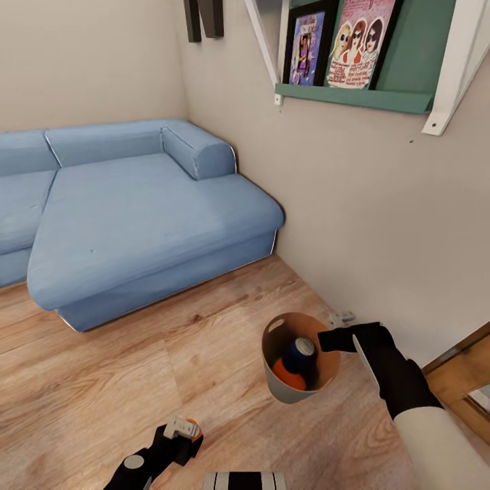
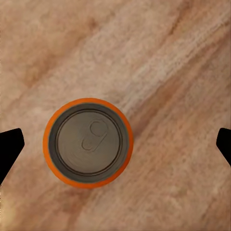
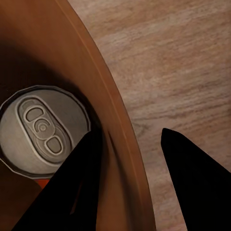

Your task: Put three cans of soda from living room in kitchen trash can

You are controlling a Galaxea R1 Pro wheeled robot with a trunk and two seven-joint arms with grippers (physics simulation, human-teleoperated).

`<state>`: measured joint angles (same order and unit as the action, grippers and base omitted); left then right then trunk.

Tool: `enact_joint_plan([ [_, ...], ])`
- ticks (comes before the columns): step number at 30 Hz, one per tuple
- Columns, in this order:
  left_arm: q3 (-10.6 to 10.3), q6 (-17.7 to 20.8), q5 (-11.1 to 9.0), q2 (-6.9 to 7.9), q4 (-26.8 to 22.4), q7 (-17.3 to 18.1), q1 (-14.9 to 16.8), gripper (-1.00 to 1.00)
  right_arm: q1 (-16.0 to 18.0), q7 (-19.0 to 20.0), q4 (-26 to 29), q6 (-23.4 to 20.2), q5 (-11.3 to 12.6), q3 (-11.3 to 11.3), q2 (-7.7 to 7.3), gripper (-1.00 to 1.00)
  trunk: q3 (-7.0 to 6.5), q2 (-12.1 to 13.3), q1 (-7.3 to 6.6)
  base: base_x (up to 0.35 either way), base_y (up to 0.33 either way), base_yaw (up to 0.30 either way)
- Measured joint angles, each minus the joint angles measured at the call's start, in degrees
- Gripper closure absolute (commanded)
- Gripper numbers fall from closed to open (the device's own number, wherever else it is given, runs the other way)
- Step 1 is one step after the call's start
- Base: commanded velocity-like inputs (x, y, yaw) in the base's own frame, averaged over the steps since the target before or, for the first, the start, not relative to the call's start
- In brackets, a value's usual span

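The right gripper [image 1: 338, 338] grasps the rim of the trash can [image 1: 280, 390], one finger inside the copper-brown wall and one outside, and holds the bin off the wood floor [image 1: 136, 395] near the wall on the right of the living room, in front of the blue sofa [image 1: 136, 218]. Two cans already lie in the bin: a dark blue can [image 1: 299, 354] with its silver top showing, and an orange can [image 1: 286, 376] beneath it. The third can, an orange soda can [image 2: 88, 142], stands on the floor beneath the open left gripper [image 1: 178, 435] at the near left of the scene; in the left wrist view its top lies between the two dark fingertips, which stand clear of it on both sides, so the fingers do not yet hold it. To do this step well, the left fingers should close squarely on the can's sides before it is carried over the bin's mouth, and the bin should be held level so the two cans inside do not roll out.
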<state>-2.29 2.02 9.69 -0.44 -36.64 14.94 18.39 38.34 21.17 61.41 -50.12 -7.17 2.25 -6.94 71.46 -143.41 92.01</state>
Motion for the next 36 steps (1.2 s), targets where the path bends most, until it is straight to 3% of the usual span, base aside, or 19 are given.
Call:
enact_joint_plan([
  [18,0.08,-0.35,0.02,0.00,0.13,-0.38,-0.11,-1.00,-0.16,0.05,0.26,0.00,-0.04,0.19,0.08,1.00,0.00,0.00,0.00,0.008,0.058,0.000],
  [33,0.08,-0.27,0.12,-0.18,0.31,-0.63,-0.02,-1.00,-0.21,0.05,0.83,-0.02,-0.06,0.28,0.08,1.00,0.00,0.00,0.00,0.103,-0.025,0.000],
  [36,0.08,-0.24,0.11,-0.23,0.33,-0.63,-0.03,-1.00,-0.22,0.05,0.89,-0.02,-0.14,0.28,0.08,1.00,0.66,-0.04,0.08,0.004,-0.001,0.000],
])
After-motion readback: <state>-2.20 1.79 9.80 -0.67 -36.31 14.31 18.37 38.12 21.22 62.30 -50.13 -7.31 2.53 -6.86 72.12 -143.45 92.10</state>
